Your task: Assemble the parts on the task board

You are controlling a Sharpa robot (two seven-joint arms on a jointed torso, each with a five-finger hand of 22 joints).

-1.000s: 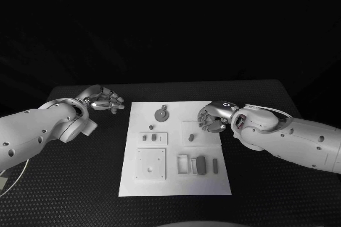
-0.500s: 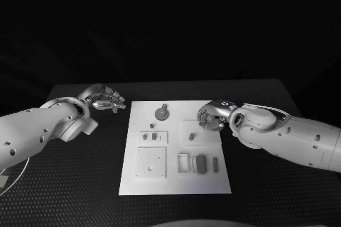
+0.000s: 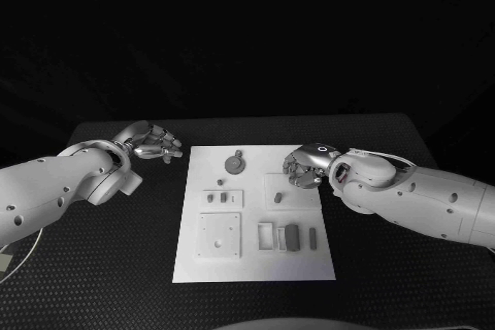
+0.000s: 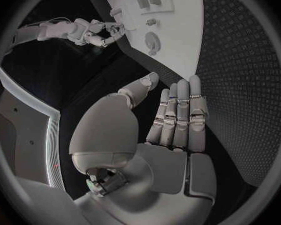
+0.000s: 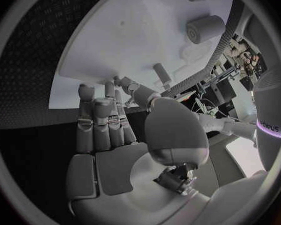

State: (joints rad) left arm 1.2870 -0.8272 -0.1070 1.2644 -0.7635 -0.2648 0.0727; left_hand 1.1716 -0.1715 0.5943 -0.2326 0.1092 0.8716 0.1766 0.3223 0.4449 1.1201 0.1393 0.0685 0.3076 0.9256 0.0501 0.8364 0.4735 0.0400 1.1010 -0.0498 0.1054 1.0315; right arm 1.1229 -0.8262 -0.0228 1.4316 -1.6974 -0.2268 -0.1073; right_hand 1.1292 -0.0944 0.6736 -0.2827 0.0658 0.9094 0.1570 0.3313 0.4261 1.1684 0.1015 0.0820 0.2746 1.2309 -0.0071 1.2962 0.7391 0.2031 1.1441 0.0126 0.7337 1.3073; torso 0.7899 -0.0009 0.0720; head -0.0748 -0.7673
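Observation:
The white task board lies in the middle of the table. On it are a round grey disc, a small peg, an oval part, a square plate and grey blocks. My right hand hovers over the board's far right edge, fingers slightly curled, holding nothing. In the right wrist view its fingertips reach over the board near a small upright part. My left hand is off the board's far left corner. Its fingers are stretched out, with nothing in them.
The black table surrounds the board with free room on all sides. A short grey cylinder lies on the board to the left of my right hand. The left wrist view shows the board, the disc and my right hand.
My right hand has crept slightly to the left. The left hand and the parts have stayed put.

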